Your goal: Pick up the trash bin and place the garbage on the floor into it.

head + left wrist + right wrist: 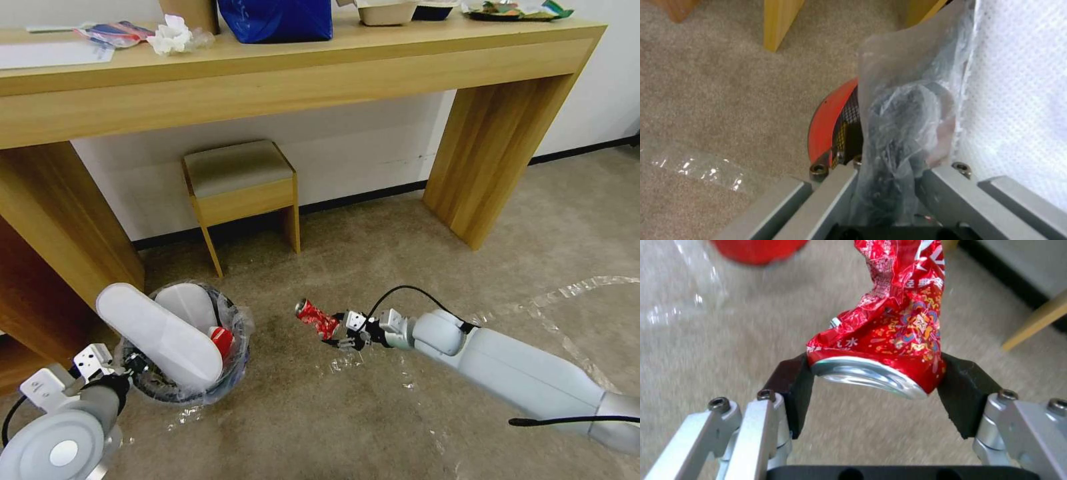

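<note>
While right end effector (339, 335) grips crushed red can (317, 318), left end effector (127, 365) clamps trash bin (230, 373) rim, stool (240, 183) behind.

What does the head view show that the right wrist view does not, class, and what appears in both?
Head view alone: the long white insoles standing in the trash bin, the left hand at its rim, the stool and the desk. Right wrist view alone: the can's printed pattern. Both: the right hand gripping the crushed red can above the carpet.

Right gripper (876, 386): black jaws clamp the can's silver end
Crushed red can (893, 326): held above the carpet (706, 350)
</note>
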`<state>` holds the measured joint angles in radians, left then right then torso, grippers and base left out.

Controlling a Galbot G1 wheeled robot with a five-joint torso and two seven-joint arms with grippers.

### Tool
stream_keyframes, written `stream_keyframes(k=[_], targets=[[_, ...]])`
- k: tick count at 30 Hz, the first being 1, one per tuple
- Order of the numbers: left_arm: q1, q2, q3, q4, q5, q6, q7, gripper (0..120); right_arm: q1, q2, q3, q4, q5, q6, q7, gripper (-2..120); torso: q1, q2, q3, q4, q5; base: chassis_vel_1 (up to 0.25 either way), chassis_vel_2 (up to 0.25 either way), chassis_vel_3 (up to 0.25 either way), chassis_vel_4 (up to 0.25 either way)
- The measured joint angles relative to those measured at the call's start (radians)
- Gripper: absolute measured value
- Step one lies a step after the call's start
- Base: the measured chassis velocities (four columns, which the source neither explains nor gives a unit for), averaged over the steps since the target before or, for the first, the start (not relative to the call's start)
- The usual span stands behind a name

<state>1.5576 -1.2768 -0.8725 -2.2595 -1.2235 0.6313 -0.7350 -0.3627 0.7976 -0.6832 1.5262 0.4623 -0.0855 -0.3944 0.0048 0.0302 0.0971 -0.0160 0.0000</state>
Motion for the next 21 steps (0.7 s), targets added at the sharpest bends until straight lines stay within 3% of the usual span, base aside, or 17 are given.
stream_keyframes(k=[12, 21], targets=[[-0.004, 0.005, 0.007, -0.001, 0.001, 0.001, 0.002, 0, 0.121, -0.036, 0.043, 0.258, 0.129, -0.063, 0.064, 59, 0.000, 0.000, 0.000, 0.0000, -0.0002, 0.000, 0.000, 0.000, 0.000], [-0.008, 0.006, 0.012, -0.001, 0.000, 0.002, 0.002, 0, 0.178, 0.032, 0.043, 0.331, 0.257, -0.093, 0.130, 59, 0.000, 0.000, 0.000, 0.0000, -0.0002, 0.000, 0.000, 0.000, 0.000]])
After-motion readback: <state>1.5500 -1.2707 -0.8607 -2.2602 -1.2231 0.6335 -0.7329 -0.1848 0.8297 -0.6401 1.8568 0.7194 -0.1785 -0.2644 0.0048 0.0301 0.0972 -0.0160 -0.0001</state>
